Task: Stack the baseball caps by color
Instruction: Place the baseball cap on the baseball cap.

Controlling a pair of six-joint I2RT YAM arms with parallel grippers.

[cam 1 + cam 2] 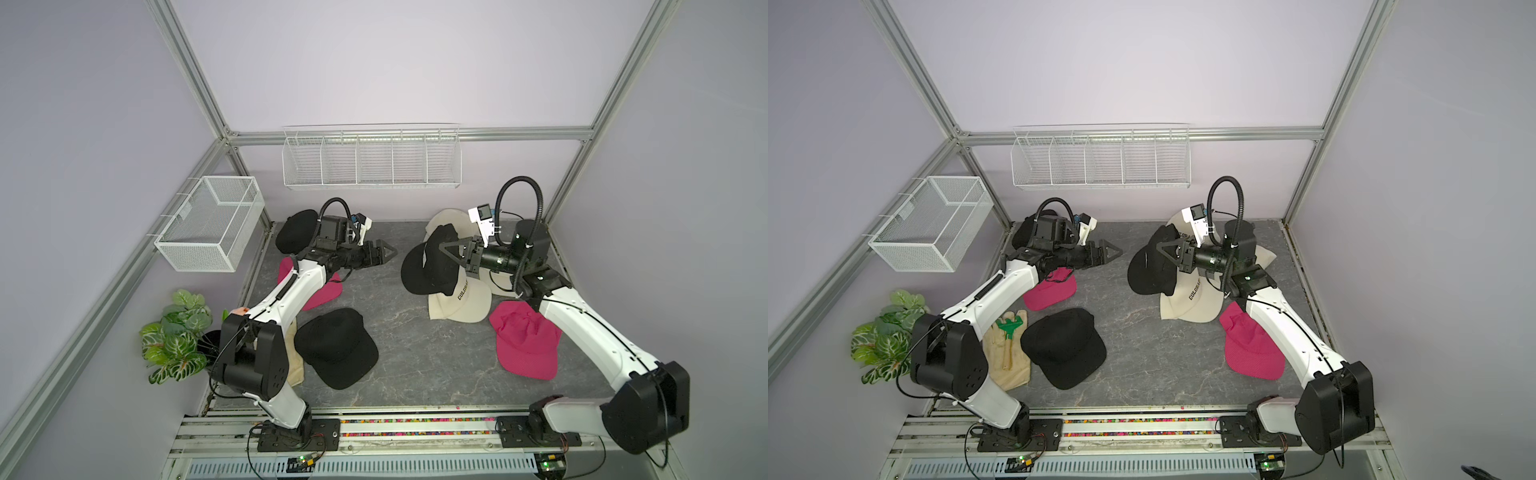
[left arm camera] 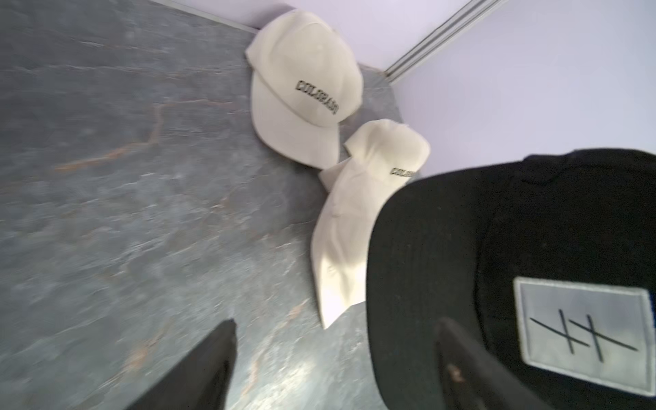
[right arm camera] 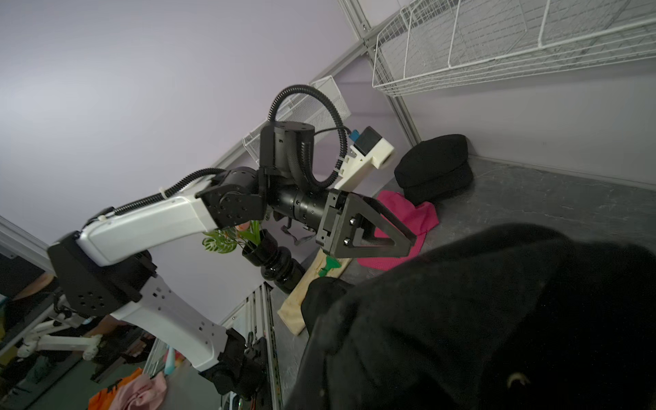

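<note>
Right gripper [image 1: 444,248] is pinched tight on the black patch cap [image 1: 428,266], soft fabric drooping over the cream pile. Its pale square patch [image 2: 582,333] shows crossed lines, slightly blurred. The left gripper [image 1: 390,251] has its fingers spread wide, holding nothing, just apart from that brim. Underneath, a cream COLORADO cap [image 1: 461,301] lies on the stone-patterned table [image 1: 415,353], and another cream cap [image 1: 446,217] peeks out behind. White mesh basket [image 1: 208,224] and wire divider rack [image 1: 372,160] hang on the walls. One pink cap [image 1: 320,291] is half hidden under the left arm.
</note>
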